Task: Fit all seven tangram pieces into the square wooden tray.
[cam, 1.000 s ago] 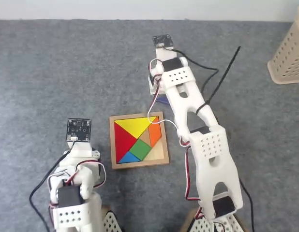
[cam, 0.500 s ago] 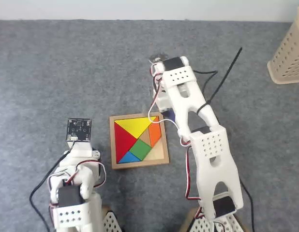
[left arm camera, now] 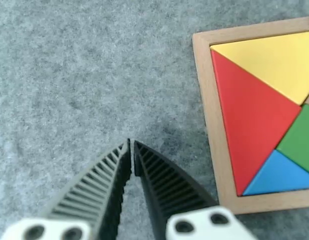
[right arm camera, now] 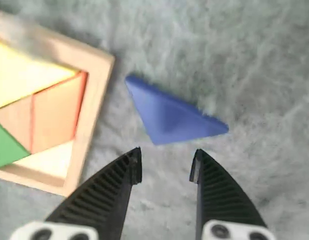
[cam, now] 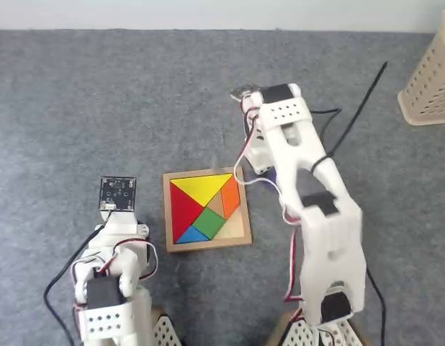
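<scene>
Nearest, the left arm (cam: 107,281) hangs with jaws clenched empty over the grey table (cam: 64,108). Beyond, the wooden tray (cam: 166,213) holds yellow, red, green, blue and orange pieces. Farther, the right arm (cam: 309,194), jaws released, hovers by a dark blue triangle (right arm camera: 169,117) lying just outside the tray.

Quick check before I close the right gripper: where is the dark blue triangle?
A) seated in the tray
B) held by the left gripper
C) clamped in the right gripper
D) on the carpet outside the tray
D: the dark blue triangle lies flat on the carpet, apart from the wooden tray, just ahead of the right gripper, whose jaws are open and not touching it.
</scene>
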`<state>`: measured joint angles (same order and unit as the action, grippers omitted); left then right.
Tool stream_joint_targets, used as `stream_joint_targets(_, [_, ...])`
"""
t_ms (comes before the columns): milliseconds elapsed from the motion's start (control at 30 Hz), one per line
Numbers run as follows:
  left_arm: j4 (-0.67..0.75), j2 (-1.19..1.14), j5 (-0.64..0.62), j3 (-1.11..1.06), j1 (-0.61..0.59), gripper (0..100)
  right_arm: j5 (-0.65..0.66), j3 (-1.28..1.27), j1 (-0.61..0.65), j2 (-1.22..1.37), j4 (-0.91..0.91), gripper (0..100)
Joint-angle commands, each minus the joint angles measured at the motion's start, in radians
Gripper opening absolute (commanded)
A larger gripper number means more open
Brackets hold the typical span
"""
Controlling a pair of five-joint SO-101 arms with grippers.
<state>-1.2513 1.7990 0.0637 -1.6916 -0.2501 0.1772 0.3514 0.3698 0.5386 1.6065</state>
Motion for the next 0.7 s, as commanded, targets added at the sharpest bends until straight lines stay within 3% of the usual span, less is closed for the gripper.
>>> stream_joint_targets(0, [-0.005,0.011,0.006,0.005,0.000,1,-0.198,-0.267,0.004,-0.257,-0.228,16.4])
stream_joint_targets(267, [-0.005,0.011,0.006,0.005,0.000,1,-0.827,-0.388,0.036,-0.292,-0.389,16.6])
stream_joint_targets(367, [-0.005,0.011,0.006,0.005,0.000,1,-1.000,-0.387,0.038,-0.243,-0.441,16.6])
stream_joint_targets(467, [-0.005,0.011,0.006,0.005,0.000,1,-1.074,-0.387,0.036,-0.203,-0.466,16.6])
stream_joint_targets(667, [-0.005,0.011,0.006,0.005,0.000,1,-1.082,-0.365,0.008,-0.143,-0.490,16.7])
